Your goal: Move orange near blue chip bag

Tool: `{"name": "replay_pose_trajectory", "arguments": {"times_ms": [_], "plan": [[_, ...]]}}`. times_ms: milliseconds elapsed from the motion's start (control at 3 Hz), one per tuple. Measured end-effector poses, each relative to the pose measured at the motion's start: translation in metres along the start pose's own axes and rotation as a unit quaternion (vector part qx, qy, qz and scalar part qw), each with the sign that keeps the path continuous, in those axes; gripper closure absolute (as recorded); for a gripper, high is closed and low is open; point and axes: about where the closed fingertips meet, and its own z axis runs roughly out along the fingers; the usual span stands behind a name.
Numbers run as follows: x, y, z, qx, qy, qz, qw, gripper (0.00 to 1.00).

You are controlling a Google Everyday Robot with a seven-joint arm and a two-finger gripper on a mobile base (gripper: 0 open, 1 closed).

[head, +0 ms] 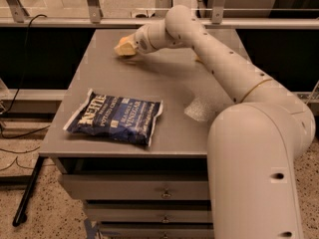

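Gripper (125, 47) low over the table's (99, 76) far left corner. Whether it grips anything cannot be told. Blue chip bag (115, 117) lies flat near the front left edge, well apart from it.

arm (224, 73): cream-white, rounded; dark screw holes | claw (124, 48): pale yellow; over far table (149, 81) edge

Arm (225, 69) stretched forward — gripper (124, 47) low, far-left.
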Motion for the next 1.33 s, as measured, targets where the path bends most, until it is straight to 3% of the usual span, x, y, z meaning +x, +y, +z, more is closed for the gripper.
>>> {"name": "replay_pose_trajectory", "arguments": {"times_ms": [333,1000,1333], "plan": [[-0.008,0.002,-0.017,0.001,-0.008,-0.009,0.9999,0.96],[-0.013,0.029,-0.069,-0.024,-0.008,-0.052,0.9983,1.0],[0.002,0.05,-0.1,-0.046,0.001,-0.067,0.9967,1.0]]}}
